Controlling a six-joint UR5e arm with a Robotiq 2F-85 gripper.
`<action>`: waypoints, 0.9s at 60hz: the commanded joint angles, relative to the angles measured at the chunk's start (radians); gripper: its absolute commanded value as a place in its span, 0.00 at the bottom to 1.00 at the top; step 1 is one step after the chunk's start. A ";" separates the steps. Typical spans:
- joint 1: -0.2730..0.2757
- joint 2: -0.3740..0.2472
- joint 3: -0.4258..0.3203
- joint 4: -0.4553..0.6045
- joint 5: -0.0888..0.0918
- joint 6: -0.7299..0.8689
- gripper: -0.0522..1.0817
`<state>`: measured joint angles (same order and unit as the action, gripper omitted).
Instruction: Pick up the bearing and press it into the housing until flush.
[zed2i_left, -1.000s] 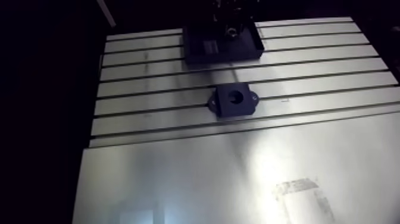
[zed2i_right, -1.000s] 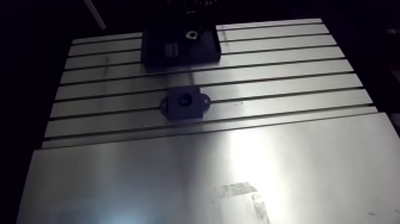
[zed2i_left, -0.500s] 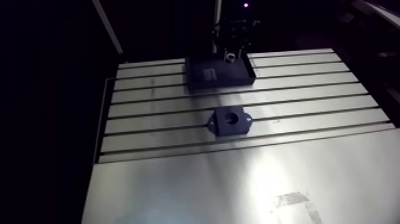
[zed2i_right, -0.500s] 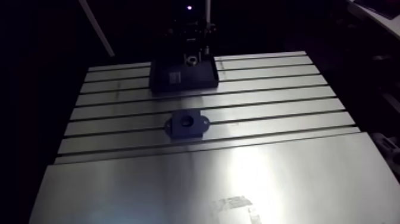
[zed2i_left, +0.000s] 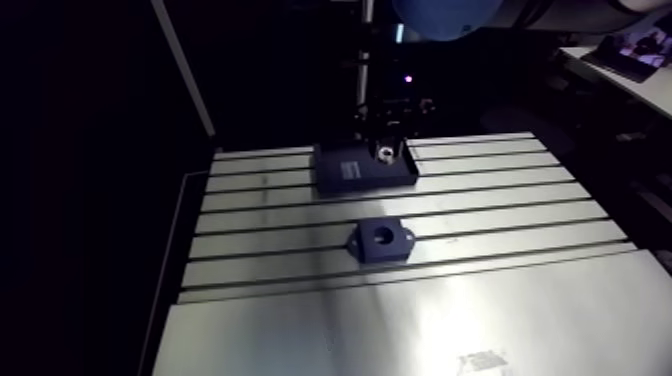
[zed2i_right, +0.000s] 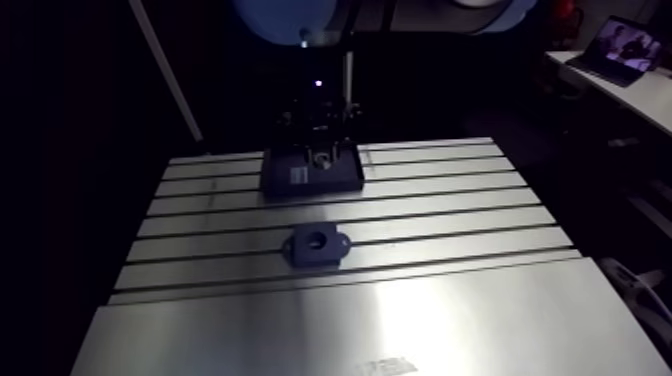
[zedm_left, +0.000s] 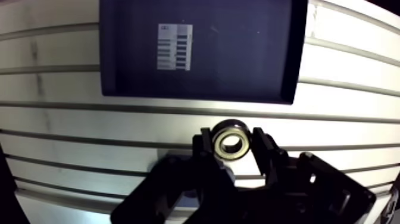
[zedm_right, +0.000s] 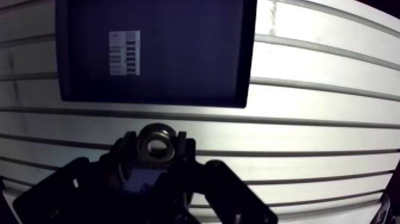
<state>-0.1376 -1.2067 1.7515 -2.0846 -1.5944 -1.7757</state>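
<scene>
Bearing stays pinched between the two fingers of the gripper, as earlier, over the far right part of the dark tray; only the camera has shifted. Its bore faces up, axis upright. Nearer, apart from the tray, the housing rests unmoved on the table.

The ring is silver. The tray and block are dark blue. The label is white with dark stripes. The silver table has dark lines.
</scene>
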 joint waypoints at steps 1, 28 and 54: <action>0.001 -0.076 0.073 0.001 0.003 0.002 0.69; 0.011 -0.122 0.142 0.001 0.014 0.009 0.69; 0.029 -0.151 0.197 -0.011 0.008 0.016 0.72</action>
<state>-0.1127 -1.3449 1.9239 -2.0868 -1.5843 -1.7618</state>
